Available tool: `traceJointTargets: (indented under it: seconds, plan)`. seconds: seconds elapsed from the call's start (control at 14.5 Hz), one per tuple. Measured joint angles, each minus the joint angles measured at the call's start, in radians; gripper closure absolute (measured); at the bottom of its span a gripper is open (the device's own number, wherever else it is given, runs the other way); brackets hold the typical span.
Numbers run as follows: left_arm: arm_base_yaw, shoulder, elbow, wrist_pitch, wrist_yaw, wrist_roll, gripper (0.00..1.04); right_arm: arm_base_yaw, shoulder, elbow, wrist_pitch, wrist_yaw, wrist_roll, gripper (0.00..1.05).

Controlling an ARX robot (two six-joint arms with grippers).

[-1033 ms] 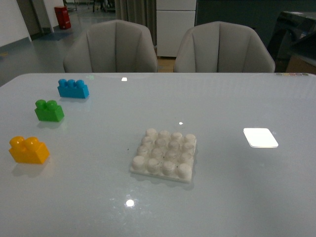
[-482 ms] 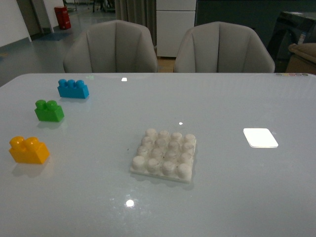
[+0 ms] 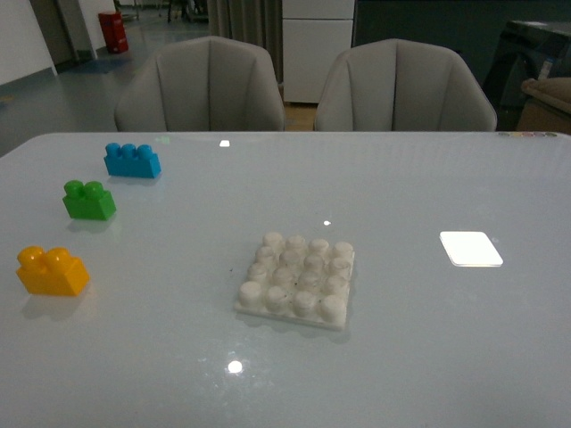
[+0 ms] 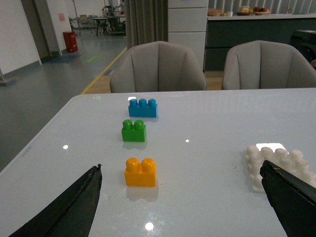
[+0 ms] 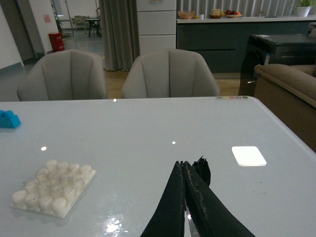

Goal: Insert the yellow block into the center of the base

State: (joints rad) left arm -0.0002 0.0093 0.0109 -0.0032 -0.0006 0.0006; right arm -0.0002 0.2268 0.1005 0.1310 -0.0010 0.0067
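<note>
Well apart on table [image 3: 428, 178], yellow block [image 3: 52, 270] and base [image 3: 297, 279]; spread left jaws, clenched empty right jaws.

One finger of the left gripper [image 4: 181, 167] hides part of the base [image 4: 279, 159]; both fingers run off-frame. The right wrist view crops the blue brick [image 5: 7, 120].

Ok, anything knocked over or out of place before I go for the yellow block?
Nothing stands out. The yellow block, green brick and blue brick stand upright and apart; the base lies flat, studs bare.
</note>
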Motion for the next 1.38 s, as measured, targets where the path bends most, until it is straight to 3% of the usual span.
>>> traceJointTargets:
  seconds: [0.14, 0.28, 0.96, 1.17, 1.24, 1.38]
  plan:
    - [0.0, 0.0, 0.0, 0.0, 0.0, 0.0, 0.07, 0.0, -0.027, -0.022, -0.008, 0.001, 0.0, 1.03]
    - [0.0, 0.0, 0.0, 0.0, 0.0, 0.0, 0.07, 0.0, -0.153, -0.044, -0.145, 0.001, 0.0, 1.03]
    - [0.0, 0.0, 0.0, 0.0, 0.0, 0.0, 0.07, 0.0, -0.223, -0.088, -0.135, 0.002, -0.002, 1.01]
    - [0.0, 0.0, 0.0, 0.0, 0.0, 0.0, 0.07, 0.0, -0.223, -0.088, -0.135, 0.002, -0.001, 0.67]
    - [0.0, 0.0, 0.0, 0.0, 0.0, 0.0, 0.07, 0.0, -0.223, -0.088, -0.135, 0.002, -0.001, 0.41]
    - [0.0, 0.0, 0.0, 0.0, 0.0, 0.0, 0.07, 0.0, -0.223, -0.088, -0.135, 0.002, -0.001, 0.14]
